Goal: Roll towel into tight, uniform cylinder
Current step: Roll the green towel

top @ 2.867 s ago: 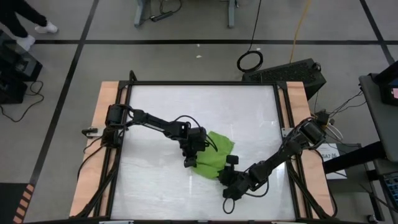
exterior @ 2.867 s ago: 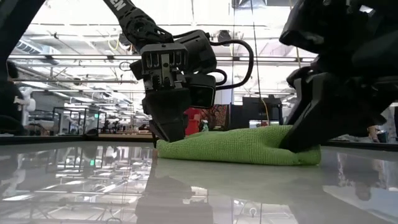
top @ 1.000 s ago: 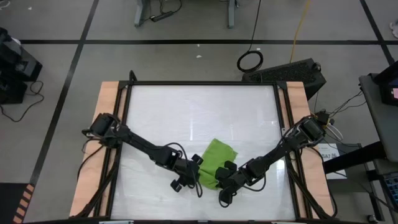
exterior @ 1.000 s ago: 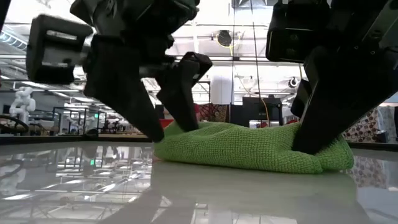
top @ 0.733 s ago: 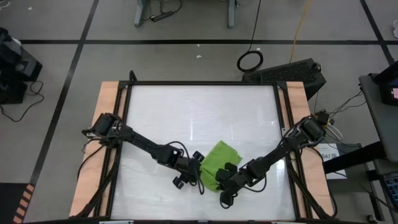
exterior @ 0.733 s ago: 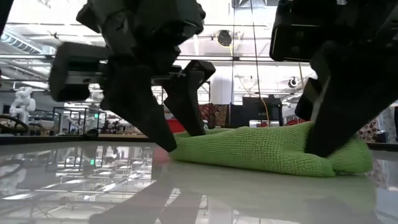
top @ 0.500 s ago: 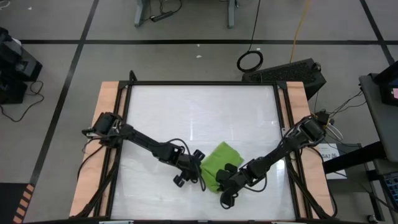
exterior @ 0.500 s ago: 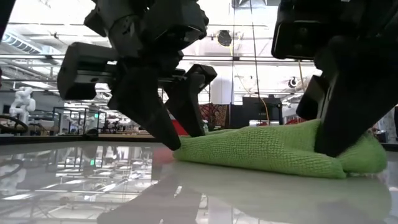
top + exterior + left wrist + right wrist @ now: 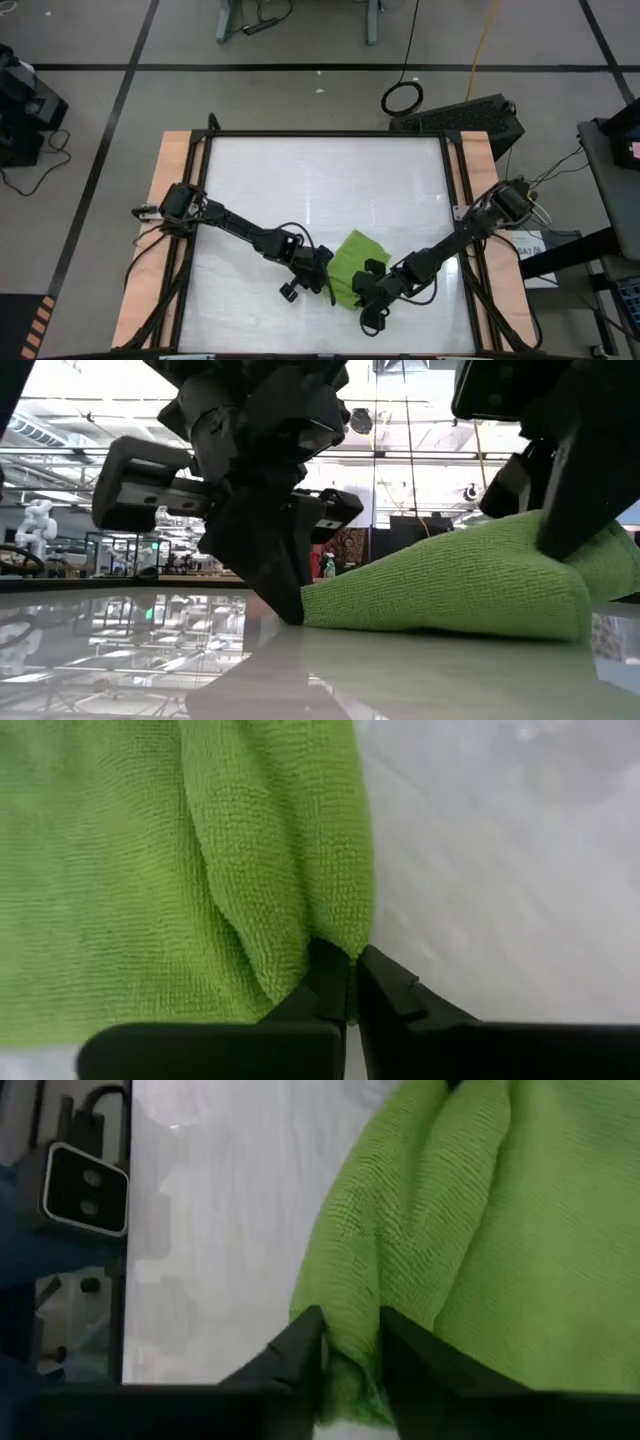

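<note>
The lime-green towel (image 9: 352, 262) lies bunched in folds on the white table, near the front middle; it also shows in the low view (image 9: 460, 585). My left gripper (image 9: 322, 270) is at the towel's left side, low on the table, shut on a fold (image 9: 352, 970). My right gripper (image 9: 368, 287) is at the towel's near right side, shut on another fold (image 9: 350, 1342). In the low view the left gripper (image 9: 290, 595) touches down at the towel's left end and the right gripper (image 9: 565, 520) holds its right end raised. My left gripper pinches a folded edge of the towel (image 9: 335, 935) between its two fingers, at the towel's left side. The fingers slant down from the table's left. That end of the towel lies on the table. My right gripper pinches a thick fold of several layers (image 9: 345, 1315) at the towel's near right side. The fingers slant down from the table's right and near side. That end of the towel (image 9: 540, 550) stands raised above the table while the rest slopes down to the left.
Wooden rails (image 9: 165, 200) run along the table's left and right sides. The far half of the white table top (image 9: 320, 170) is bare. A black box (image 9: 470, 115) and a coiled cable (image 9: 401, 98) lie on the floor beyond the far edge.
My left gripper has moved toward the near side along the towel's left side and shut on a fold there; its fingers stood apart before. My right gripper has gone up a little with its hold, so the towel's right end now stands higher and the cloth is bunched narrower.
</note>
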Action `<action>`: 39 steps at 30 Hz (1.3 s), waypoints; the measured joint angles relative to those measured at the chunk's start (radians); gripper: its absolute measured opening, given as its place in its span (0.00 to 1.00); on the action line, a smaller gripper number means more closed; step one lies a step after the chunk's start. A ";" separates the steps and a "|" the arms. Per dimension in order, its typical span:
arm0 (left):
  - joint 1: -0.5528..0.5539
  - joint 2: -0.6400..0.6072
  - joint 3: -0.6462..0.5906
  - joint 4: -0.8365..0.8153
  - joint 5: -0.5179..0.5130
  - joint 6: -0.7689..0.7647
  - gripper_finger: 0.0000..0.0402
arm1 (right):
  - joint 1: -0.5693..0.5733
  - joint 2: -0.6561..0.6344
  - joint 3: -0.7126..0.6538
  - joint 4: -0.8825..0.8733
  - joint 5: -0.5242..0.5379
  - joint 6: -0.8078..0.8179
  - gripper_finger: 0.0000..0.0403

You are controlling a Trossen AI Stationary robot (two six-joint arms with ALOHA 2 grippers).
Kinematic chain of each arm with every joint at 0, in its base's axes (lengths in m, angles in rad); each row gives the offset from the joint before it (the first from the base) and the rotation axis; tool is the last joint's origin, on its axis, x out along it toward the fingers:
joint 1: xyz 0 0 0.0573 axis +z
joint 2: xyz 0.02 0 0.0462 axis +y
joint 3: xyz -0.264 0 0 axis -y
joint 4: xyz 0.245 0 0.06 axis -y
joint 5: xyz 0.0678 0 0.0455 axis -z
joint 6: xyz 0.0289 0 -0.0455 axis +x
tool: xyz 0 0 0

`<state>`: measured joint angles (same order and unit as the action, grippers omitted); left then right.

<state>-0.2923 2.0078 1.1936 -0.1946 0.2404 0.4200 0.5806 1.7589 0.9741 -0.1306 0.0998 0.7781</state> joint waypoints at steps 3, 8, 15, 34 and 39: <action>0.014 0.003 0.010 -0.002 0.057 -0.046 0.03 | 0.011 -0.035 0.000 -0.042 0.007 -0.025 0.33; 0.036 0.006 0.013 -0.004 0.187 -0.126 0.02 | 0.039 -0.103 0.000 -0.113 0.088 -0.085 0.48; 0.076 0.006 0.013 0.038 0.369 -0.290 0.01 | 0.116 -0.161 0.000 -0.205 0.248 -0.179 0.54; 0.168 0.112 0.017 0.282 0.631 -0.672 0.00 | 0.246 -0.155 0.000 -0.328 0.452 -0.119 0.54; 0.169 0.130 0.019 0.334 0.682 -0.728 0.02 | 0.258 -0.154 0.000 -0.311 0.482 -0.111 0.54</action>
<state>-0.1238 2.1375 1.2125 0.1390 0.9221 -0.3084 0.8389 1.6047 0.9741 -0.4418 0.5816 0.6675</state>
